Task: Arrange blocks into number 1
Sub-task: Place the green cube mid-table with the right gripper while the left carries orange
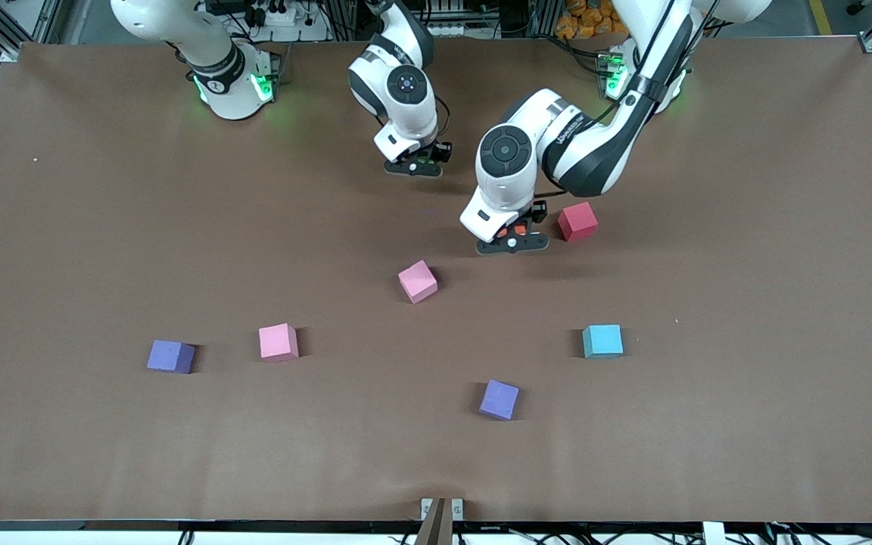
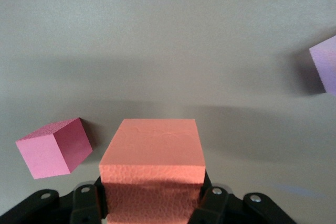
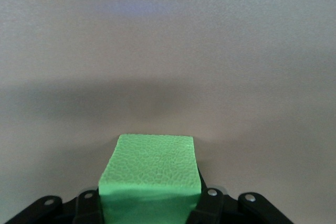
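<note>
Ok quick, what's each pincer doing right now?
Left pincer: shut on the orange foam cube.
Right pincer: shut on the green foam cube.

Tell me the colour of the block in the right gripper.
Green: the green block sits clamped in the right gripper, clearest in the right wrist view.

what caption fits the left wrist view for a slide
Left gripper shut on the orange block, a pink block beside it.

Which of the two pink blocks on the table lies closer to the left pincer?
The pink block turned askew, just nearer the camera than the left pincer. The other pink block sits beside a purple block, toward the right arm's end.
</note>
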Motion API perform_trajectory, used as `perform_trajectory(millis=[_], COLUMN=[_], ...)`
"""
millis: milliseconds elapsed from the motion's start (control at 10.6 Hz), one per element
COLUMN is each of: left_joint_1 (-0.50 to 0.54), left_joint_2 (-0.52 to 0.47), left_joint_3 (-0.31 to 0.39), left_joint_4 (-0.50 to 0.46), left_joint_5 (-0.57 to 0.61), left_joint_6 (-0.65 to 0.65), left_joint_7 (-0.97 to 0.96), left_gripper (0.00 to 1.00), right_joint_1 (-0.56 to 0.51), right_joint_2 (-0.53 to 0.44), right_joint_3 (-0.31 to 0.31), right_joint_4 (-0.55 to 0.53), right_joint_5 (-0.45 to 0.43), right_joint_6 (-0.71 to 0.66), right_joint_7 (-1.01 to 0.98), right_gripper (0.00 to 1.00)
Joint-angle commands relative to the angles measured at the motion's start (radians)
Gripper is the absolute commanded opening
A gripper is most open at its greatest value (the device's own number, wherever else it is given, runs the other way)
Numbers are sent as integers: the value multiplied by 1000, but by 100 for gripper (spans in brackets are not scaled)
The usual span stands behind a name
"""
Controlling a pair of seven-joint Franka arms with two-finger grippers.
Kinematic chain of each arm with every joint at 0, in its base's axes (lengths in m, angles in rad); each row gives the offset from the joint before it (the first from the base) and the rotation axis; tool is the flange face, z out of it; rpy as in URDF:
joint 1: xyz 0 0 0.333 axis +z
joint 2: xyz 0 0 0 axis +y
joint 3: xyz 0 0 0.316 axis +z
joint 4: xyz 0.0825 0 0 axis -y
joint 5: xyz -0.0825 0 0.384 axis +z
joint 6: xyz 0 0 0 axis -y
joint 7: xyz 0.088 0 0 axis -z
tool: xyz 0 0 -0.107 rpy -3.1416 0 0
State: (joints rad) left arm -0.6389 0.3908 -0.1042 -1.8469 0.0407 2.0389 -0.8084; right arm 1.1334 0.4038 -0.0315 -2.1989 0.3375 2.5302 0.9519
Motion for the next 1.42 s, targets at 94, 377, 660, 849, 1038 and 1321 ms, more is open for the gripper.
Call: perform_trajectory(millis=[94,377,660,849,1038,1321], left_joint_1=[-30,-31,-33,-70,-125,-176], left_joint_2=[5,16,17,48,100,218], left_joint_3=[1,-6,-18,-26,-28,-28], left_joint_4=[-6,-6,-3,-2,17,152], left_joint_5=[18,16,4,4,2,4], left_joint_6=[-5,4,18,94,168,178], left_joint_7=[-44,-44,-48,-98,-150,-193], left_gripper=[0,0,0,0,0,0], right_joint_1=[-15,-46,-46,-72,-169,-354], right_joint_2=[-26,-169,-263,-254,-243,-134], right_joint_3=[-18,-83,-279,-393,-438,-436], right_joint_4=[25,27,91,165,201,315], right_joint_5=[12,-23,-157,-222,-226,-230], right_joint_6=[-39,-193,-428,-502,-501,-488], right_joint_7=[-8,-172,-393,-496,-638,-853], right_gripper=[100,100,100,100,100,100])
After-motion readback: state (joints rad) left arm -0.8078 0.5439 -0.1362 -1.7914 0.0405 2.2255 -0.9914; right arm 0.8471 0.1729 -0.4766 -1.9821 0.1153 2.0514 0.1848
